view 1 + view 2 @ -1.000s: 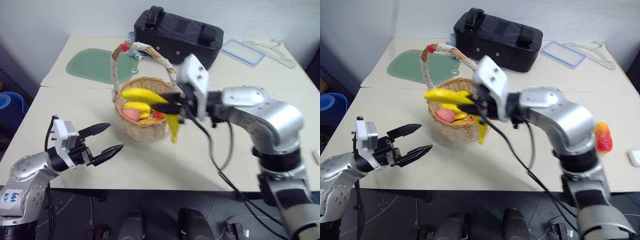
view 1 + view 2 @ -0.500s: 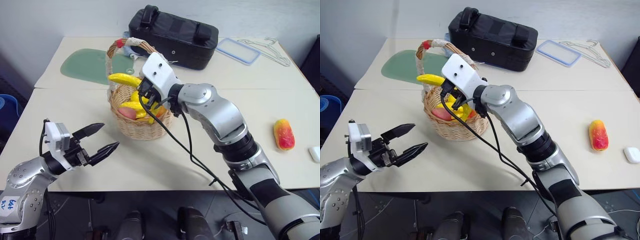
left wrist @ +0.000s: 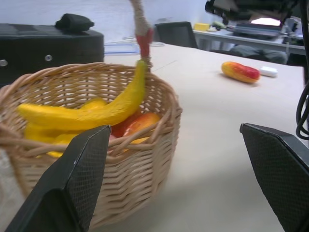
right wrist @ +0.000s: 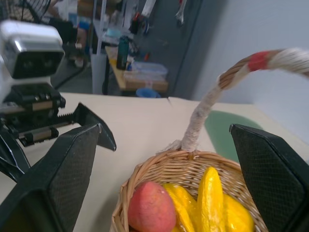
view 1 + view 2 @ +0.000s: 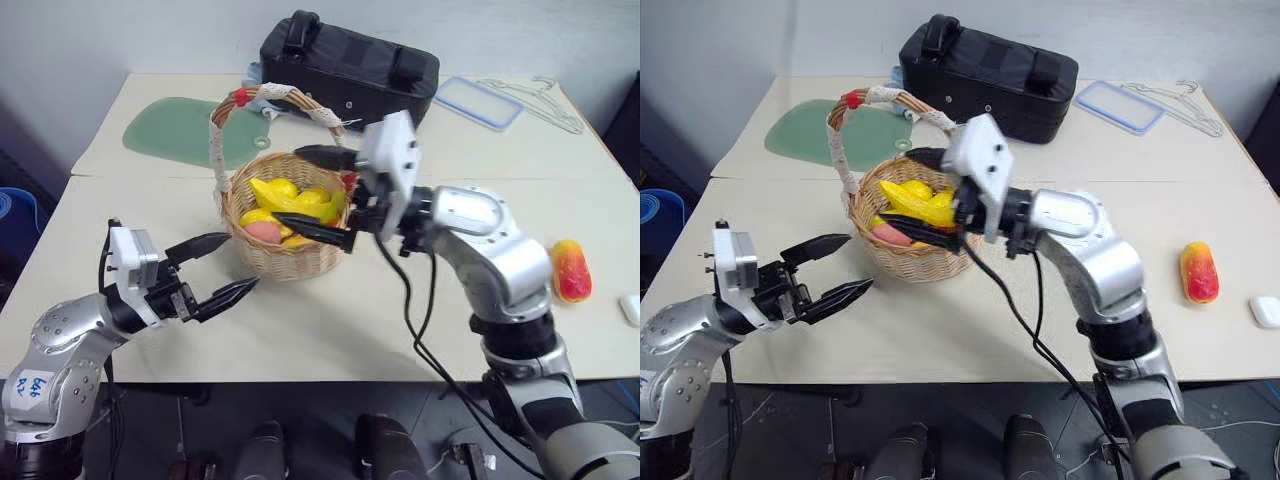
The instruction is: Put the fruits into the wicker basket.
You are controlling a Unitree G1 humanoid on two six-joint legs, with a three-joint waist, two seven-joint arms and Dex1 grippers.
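Wicker, head view: wicker basket (image 5: 285,235) sits mid-table with the banana (image 5: 290,197) and small fruits inside; the arched handle leaves its mouth reachable from the sides.
Right arm, head view: right gripper (image 5: 328,195) hangs at the basket's rim, jaws wide apart and empty, one finger above the fruit and one low by the near wall, seemingly just after a release.
Left arm, head view: left gripper (image 5: 222,267) hovers just beside the basket's near wall, jaws apart, holding nothing, likely on standby.
Remaining fruit, head view: mango-like fruit (image 5: 1199,271) lies well apart near the table's right edge, beside a small white case (image 5: 1265,310); bare table lies between it and the basket.
Left wrist view: banana lies across the basket, its tip resting up on the rim; bare tabletop stretches toward the mango.
Right wrist view: fingers (image 4: 58,169) spread wide over the fruit; the left gripper is near.
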